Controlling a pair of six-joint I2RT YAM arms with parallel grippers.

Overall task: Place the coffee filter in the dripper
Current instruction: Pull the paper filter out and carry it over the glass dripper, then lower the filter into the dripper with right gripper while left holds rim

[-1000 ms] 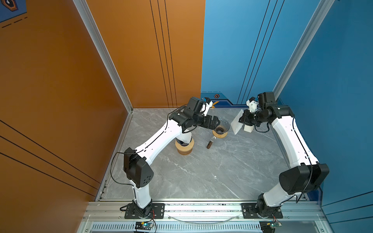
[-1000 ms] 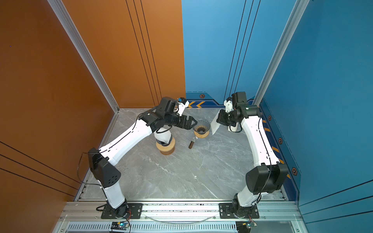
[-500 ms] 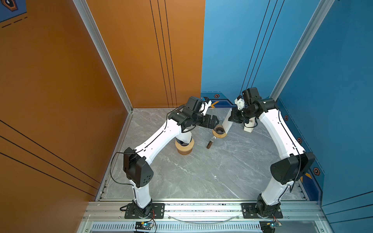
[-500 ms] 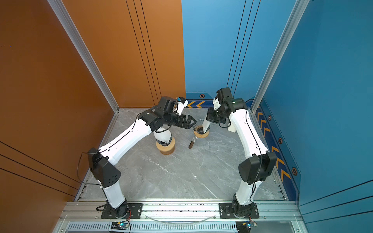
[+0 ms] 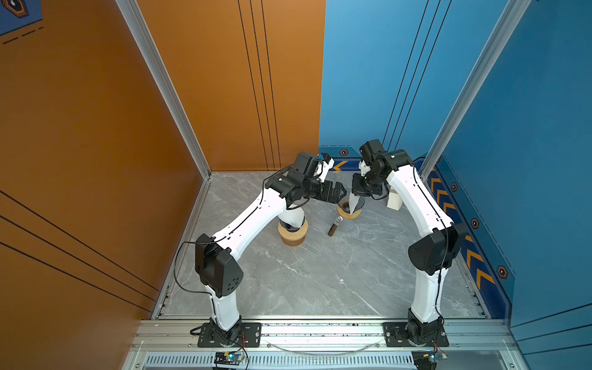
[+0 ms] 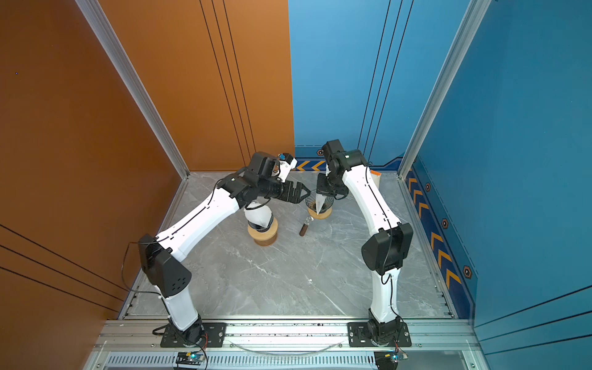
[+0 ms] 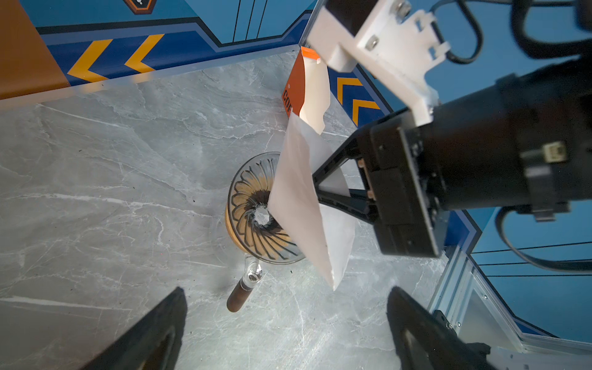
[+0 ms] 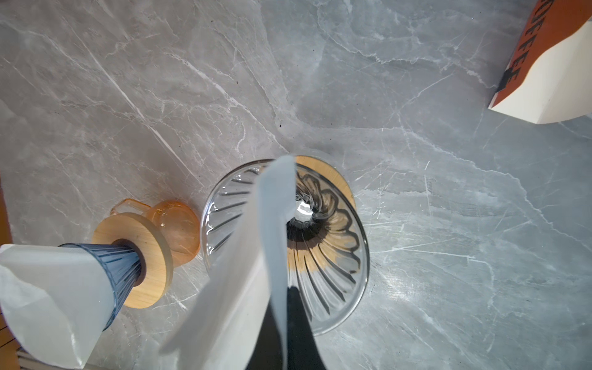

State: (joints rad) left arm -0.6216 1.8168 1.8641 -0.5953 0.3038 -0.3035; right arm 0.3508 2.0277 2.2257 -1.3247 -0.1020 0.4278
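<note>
Two white robot arms with black joints.
The left arm (image 5: 250, 220) and right arm (image 5: 414, 196) wear smooth white shells with thin black seams, with boxy black elbows (image 5: 217, 270), loose black cables (image 5: 175, 272), black base plates (image 5: 251, 333) with screws, a white camera bracket (image 7: 378, 41) with silver screws, and a black left gripper (image 5: 342, 193) with triangular cut-outs.

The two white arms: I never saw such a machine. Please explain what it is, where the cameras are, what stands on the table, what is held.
It is a robot: two arms, each ending in a two-fingered hand. Two pictures look down from above; two come from wrist cameras. On the grey marble table stand a clear ribbed glass dripper on a wooden ring, a blue glass dripper on an amber jug, and an orange-and-white box. The right hand pinches a folded white paper filter, point down over the clear dripper. The left hand is open and empty nearby.
</note>
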